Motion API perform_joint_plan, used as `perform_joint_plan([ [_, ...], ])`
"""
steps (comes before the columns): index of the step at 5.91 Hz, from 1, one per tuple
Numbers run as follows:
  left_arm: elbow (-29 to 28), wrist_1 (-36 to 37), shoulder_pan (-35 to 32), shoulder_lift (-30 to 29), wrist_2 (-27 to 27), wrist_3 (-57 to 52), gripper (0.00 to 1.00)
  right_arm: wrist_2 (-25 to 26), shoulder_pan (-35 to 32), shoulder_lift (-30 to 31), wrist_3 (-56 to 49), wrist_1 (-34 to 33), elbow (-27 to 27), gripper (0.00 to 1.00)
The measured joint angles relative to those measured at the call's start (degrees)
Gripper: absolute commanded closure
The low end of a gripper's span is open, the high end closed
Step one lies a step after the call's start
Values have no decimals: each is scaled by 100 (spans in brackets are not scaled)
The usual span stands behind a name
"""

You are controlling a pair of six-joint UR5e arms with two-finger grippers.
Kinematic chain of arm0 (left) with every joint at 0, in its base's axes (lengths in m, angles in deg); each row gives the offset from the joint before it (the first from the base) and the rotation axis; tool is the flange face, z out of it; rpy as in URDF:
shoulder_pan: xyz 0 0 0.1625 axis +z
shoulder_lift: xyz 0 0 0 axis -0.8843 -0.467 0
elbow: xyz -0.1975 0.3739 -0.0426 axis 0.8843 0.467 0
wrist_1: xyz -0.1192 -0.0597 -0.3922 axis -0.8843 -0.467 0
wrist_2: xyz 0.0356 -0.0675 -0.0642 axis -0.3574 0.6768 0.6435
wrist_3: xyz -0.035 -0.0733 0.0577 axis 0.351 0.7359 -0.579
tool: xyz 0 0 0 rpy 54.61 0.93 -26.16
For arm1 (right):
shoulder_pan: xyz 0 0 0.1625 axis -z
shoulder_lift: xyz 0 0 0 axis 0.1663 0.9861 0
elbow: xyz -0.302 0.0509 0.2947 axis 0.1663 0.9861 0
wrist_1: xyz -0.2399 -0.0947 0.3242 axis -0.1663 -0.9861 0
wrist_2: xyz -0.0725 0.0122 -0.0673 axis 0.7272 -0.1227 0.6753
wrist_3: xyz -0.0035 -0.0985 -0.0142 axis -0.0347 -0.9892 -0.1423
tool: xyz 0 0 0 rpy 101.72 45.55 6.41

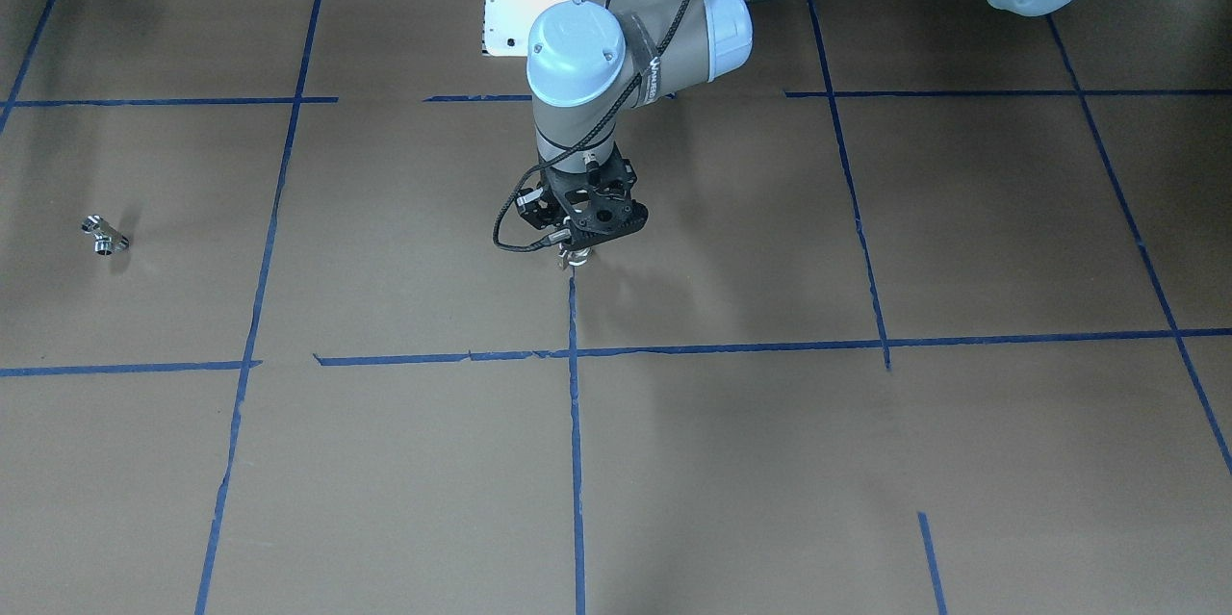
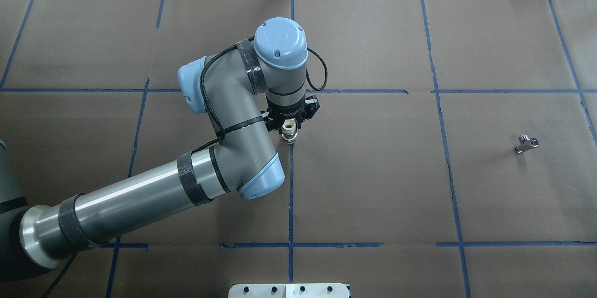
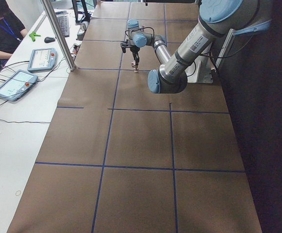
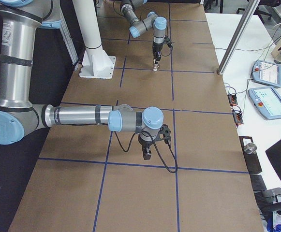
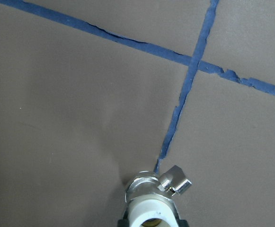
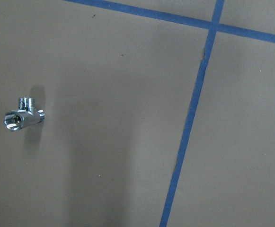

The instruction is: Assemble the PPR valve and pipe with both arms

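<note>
As we picked up the action at the left gripper (image 2: pixel 289 126), its two black fingers were opening around the PPR valve (image 5: pixel 151 203), letting it go at the white plastic end, and the metal body pointed straight down at the table (image 2: pixel 373 172). That little wing handle (image 5: pixel 177 180) jutted out to one side, shiny against the brown paper! The valve's lower end sat right at the tip of a blue tape line (image 5: pixel 184 94), though whether it touched the paper or hung just over it, we could not tell. Out from there, the left arm (image 2: pixel 233 149) bent in from the robot's own left to the middle of the table. Far across, well apart from the valve, the pipe (image 2: pixel 526 143) lay on its side on the paper over on the robot's right. And the right gripper (image 4: pixel 146 154)? We caught it only in the side view, pointing down above the paper near a tape line, and we could not tell how wide its fingers stood.
</note>
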Motion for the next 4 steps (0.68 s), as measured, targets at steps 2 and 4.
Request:
perform_joint_plan([
  [2, 155, 31, -3, 4, -171, -53, 0, 0, 0, 0, 0, 0, 0, 0],
  [4, 1123, 167, -94, 650, -151, -706, 0, 0, 0, 0, 0, 0, 7, 0],
])
